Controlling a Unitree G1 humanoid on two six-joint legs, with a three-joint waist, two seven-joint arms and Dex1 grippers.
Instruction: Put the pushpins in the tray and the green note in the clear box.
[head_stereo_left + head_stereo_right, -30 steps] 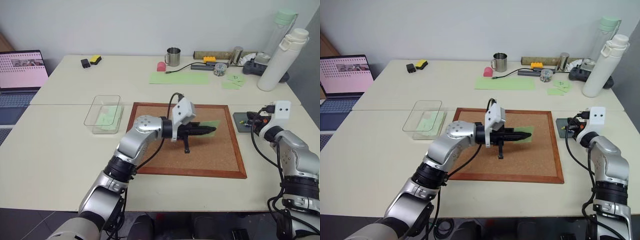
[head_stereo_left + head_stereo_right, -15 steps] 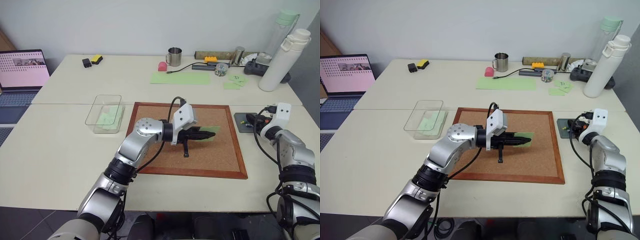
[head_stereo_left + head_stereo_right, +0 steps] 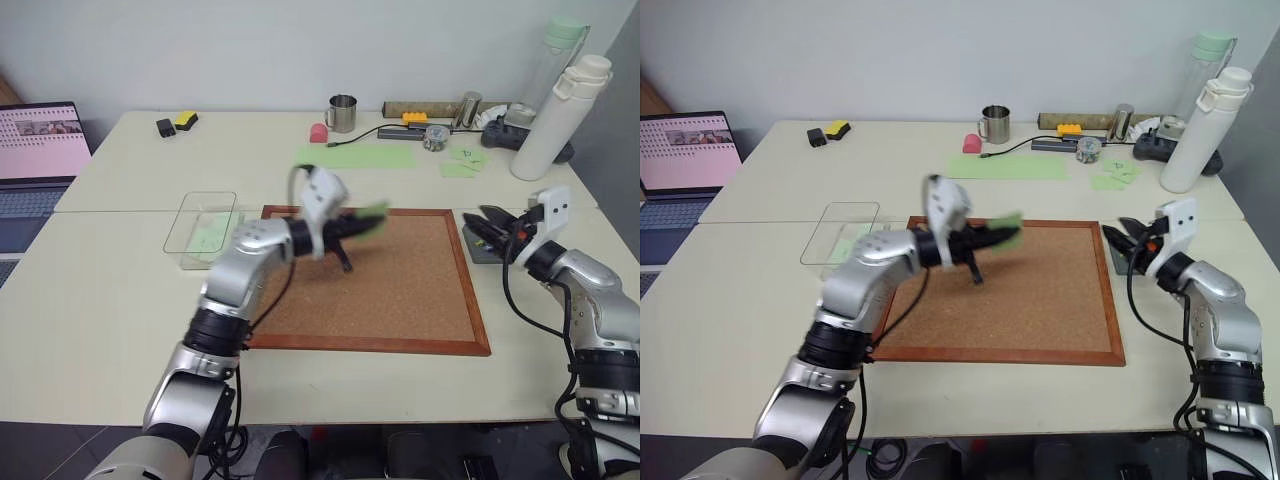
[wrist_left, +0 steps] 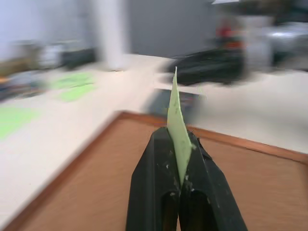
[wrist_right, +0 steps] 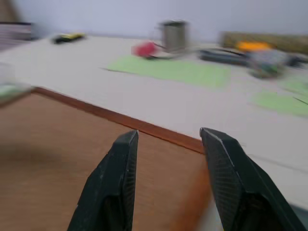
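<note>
Lifted off the cork board and swung toward the clear box, the left gripper is clamped on the green note, held in the air over the board's far edge. Meanwhile the right gripper has parted its fingers halfway, empty, beside the tray. That note looks feather-light and floppy; an edge pinch suits it, though it may flutter. Blur hides its scribble, and any pushpins in the tray are too small to tell.

Plain pale wall behind two cream tables.
</note>
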